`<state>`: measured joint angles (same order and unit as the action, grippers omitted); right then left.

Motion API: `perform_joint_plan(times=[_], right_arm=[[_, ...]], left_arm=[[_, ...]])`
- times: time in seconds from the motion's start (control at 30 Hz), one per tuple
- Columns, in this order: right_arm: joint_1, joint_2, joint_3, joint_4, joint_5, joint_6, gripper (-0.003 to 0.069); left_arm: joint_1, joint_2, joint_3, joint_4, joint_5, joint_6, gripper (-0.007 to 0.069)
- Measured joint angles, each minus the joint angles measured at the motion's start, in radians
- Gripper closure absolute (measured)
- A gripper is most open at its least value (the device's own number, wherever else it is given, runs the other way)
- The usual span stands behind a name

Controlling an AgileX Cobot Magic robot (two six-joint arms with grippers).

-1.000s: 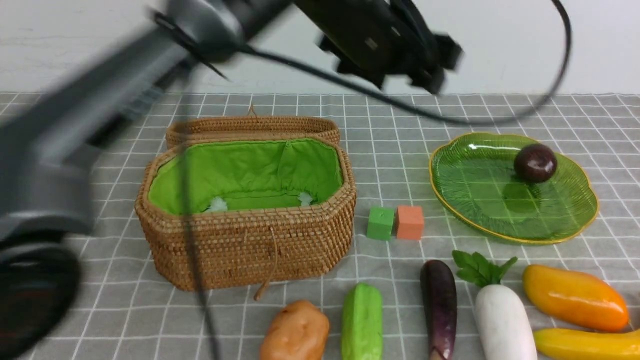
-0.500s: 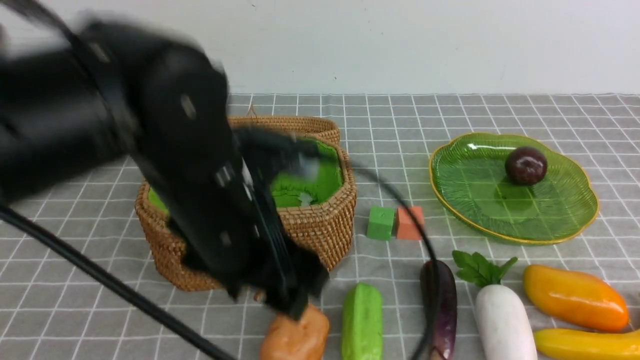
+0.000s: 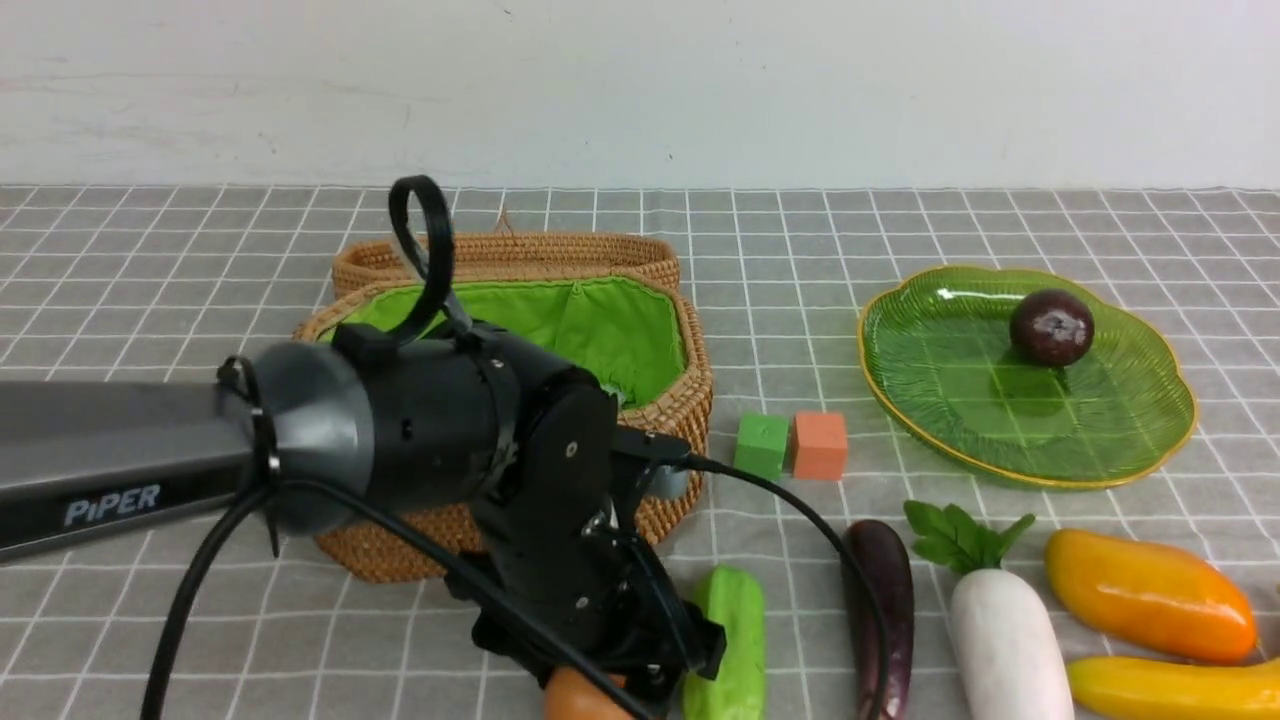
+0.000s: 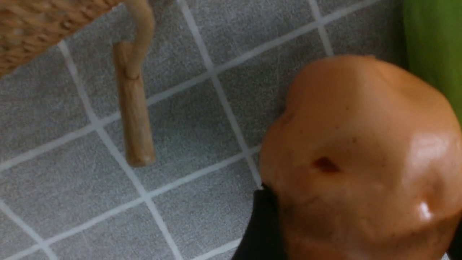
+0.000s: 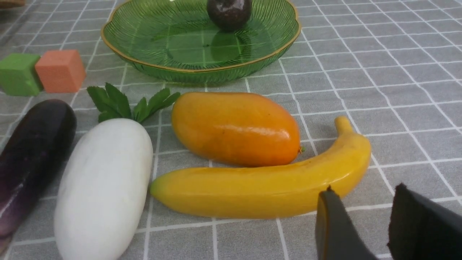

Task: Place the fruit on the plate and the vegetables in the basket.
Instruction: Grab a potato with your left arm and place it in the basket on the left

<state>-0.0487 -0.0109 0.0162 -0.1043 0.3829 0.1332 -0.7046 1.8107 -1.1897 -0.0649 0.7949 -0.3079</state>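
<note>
My left pincer [image 3: 590,680] had come down over the potato [image 4: 361,155] at the near edge of the counter [image 3: 200,260]. A second before, that arm was only a blur swinging high across the far side. The jaws stood wide apart, one black finger on each side of the potato. The potato lay on the cloth, and I judged it not yet clamped. The cucumber [image 3: 730,640] lay just beside it on the right, close enough that a finger might nudge it. Behind the arm the basket [image 3: 695,400] stood open, and no vegetable showed on what I could see of its green lining. Further right the eggplant [image 3: 880,600] and radish [image 3: 1005,640] had not stirred, nor had the mango [image 3: 1150,595] and banana [image 5: 267,191]. My right pincer [image 5: 362,195] hung low near the banana's stem end, jaws partly apart and empty. On the plate [image 3: 950,400] at the far right, the mangosteen [image 3: 1050,327] had rolled slightly left and settled. So I took the fruit work as one piece done, and the vegetable work as only beginning with this potato.
</note>
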Motion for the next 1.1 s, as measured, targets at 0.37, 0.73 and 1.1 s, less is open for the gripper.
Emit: perform_joint_plan(times=[0.37, 0.73, 1.1], right_arm=[[0.000, 0.000, 0.000, 0.000, 0.000, 0.000, 0.0419], [0.000, 0.000, 0.000, 0.000, 0.000, 0.000, 0.0419], [0.000, 0.000, 0.000, 0.000, 0.000, 0.000, 0.0419]], left_arm=[[0.000, -0.216, -0.208, 0.001, 0.264, 0.037, 0.0061], [0.148, -0.327, -0.320, 0.513, -0.008, -0.489, 0.0061], [0.170, 0.029, -0.318, 0.577, 0.050, -0.738, 0.0059]])
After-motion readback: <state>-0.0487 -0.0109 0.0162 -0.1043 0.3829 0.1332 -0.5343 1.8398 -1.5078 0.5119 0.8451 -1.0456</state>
